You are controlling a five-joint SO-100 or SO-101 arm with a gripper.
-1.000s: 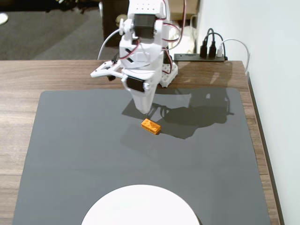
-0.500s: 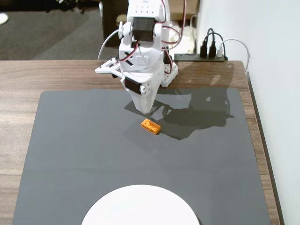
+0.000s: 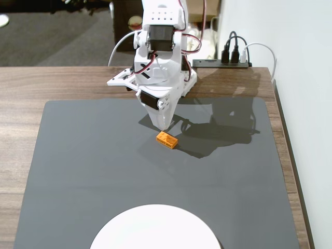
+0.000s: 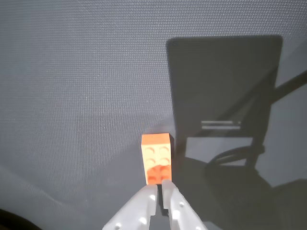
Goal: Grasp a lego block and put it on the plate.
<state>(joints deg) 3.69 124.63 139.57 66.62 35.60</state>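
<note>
The orange lego block [image 3: 167, 139] lies flat on the dark grey mat, studs up, near the mat's middle. In the wrist view the lego block [image 4: 157, 158] lies just beyond my fingertips. My white gripper [image 3: 162, 126] points down at the mat right behind the block. In the wrist view my gripper [image 4: 159, 186] has its jaws almost together with only a thin slit between them and nothing held. The block is in front of the tips, not between them. The white plate [image 3: 155, 228] lies at the near edge of the mat, partly cut off by the frame.
The dark mat [image 3: 78, 166] covers most of a wooden table [image 3: 31, 83]. A USB hub with plugged cables [image 3: 228, 61] sits at the back right by the white wall. The arm's shadow falls on the mat to the right of the block.
</note>
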